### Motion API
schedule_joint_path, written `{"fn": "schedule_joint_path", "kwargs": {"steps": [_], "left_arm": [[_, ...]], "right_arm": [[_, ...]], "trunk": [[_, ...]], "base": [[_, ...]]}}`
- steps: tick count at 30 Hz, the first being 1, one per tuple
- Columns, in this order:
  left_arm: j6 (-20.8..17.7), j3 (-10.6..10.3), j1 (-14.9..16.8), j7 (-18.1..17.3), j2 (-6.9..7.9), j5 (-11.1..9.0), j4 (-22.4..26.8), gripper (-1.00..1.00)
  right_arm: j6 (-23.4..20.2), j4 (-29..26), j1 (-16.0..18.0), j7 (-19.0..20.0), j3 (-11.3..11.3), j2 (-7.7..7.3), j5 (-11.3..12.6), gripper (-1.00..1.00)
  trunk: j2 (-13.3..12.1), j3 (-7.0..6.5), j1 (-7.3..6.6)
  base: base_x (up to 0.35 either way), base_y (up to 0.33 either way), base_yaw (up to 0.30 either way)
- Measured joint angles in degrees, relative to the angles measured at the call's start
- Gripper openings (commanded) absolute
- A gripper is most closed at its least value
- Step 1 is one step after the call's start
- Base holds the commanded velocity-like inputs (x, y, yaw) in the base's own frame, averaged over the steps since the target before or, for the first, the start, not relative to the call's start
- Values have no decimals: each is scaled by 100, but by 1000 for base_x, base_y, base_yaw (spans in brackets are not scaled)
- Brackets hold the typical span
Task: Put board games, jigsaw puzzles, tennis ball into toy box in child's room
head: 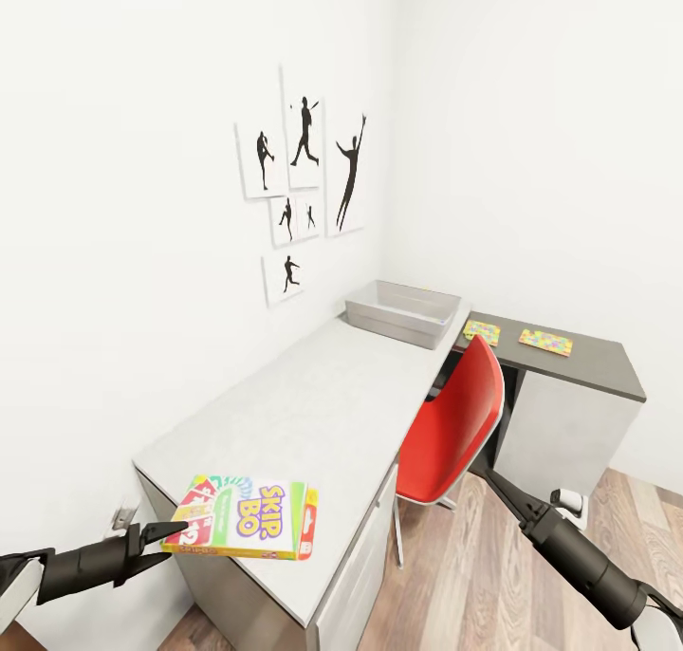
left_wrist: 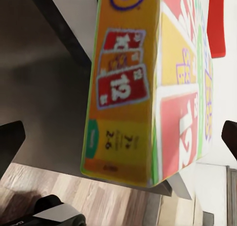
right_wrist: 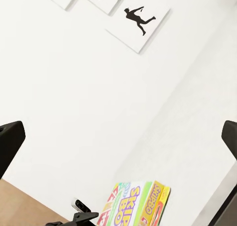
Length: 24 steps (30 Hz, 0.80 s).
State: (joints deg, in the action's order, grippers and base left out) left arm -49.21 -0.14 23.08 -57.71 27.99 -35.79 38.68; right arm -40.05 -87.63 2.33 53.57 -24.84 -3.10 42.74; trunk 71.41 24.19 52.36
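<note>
Now the left gripper (head: 180, 534) jaws are open around the Skip-Bo board game (head: 249, 518) at the pale surface (head: 313, 414)'s near corner. Right gripper (head: 493, 481) jaws sit spread, empty, beside the red chair (head: 455, 423). Farther back stand the toy box (head: 403, 313) and two jigsaw puzzles (head: 545, 342).

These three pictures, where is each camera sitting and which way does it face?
Head view: up on the robot's head, looking down over the long pale grey desk, the red chair and the pale grey tray; both dark arms show, the left gripper open at the colourful Skip-Bo game box.
Left wrist view: near the left gripper, facing that box close up; dark fingertips at the edges.
Right wrist view: near the right gripper, facing the white wall and silhouette prints; fingertips at the edges.
Shared: all three show the game box.
</note>
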Motion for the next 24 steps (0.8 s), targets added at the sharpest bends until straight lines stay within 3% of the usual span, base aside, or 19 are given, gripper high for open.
{"fn": "schedule_joint_path", "kwargs": {"steps": [8, 15, 24], "left_arm": [[18, -5, 0, -4, -81, 74, 0, 100], [21, -9, 0, -5, -177, 302, 0, 100], [21, -3, 0, -7, -205, 360, 0, 100]], "right_arm": [[3, 0, 0, 0, 0, 2, -4, 100], [2, 0, 0, 0, 0, -1, -1, 100], [6, 0, 0, 0, 0, 2, -5, 100]], "trunk": [[0, 0, 0], [0, 0, 0], [0, 0, 0]], "base": [[0, 0, 0], [0, 0, 0], [0, 0, 0]]}}
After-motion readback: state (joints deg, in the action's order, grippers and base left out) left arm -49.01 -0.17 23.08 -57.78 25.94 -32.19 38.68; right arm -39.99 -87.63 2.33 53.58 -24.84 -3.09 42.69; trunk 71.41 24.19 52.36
